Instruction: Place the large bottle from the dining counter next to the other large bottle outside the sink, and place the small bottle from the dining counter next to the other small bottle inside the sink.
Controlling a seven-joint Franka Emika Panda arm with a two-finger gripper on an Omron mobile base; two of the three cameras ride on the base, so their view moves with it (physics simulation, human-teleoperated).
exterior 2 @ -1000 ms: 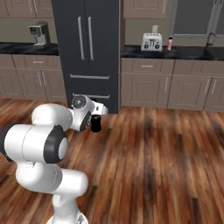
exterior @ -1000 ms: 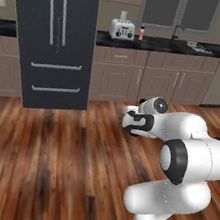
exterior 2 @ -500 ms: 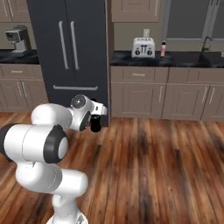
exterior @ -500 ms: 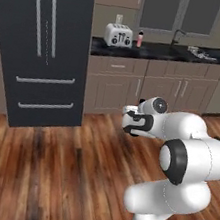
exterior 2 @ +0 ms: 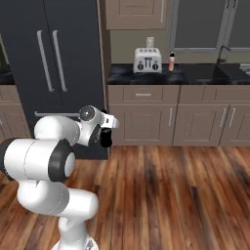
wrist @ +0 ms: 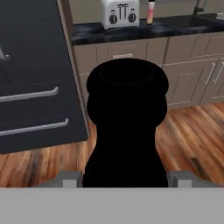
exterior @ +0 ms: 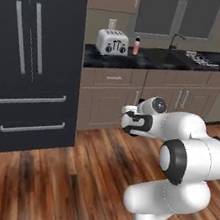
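End effector [wrist: 124, 177] clamped on black bottle [wrist: 126, 127]; carry it upright toward pink-orange bottle [exterior: 136, 45], upper centre on bench [exterior: 156, 59]; release just beside it.

Dark double-door fridge [exterior: 32, 58] at left, white toaster [exterior: 112, 42] on the black worktop [exterior: 140, 60], beige cabinets [exterior 2: 171, 122] below, wood floor [exterior 2: 171, 195]

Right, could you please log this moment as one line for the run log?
phase: carrying | gripper: shut on black bottle | pink-orange bottle: on worktop beside toaster | sink: ahead right
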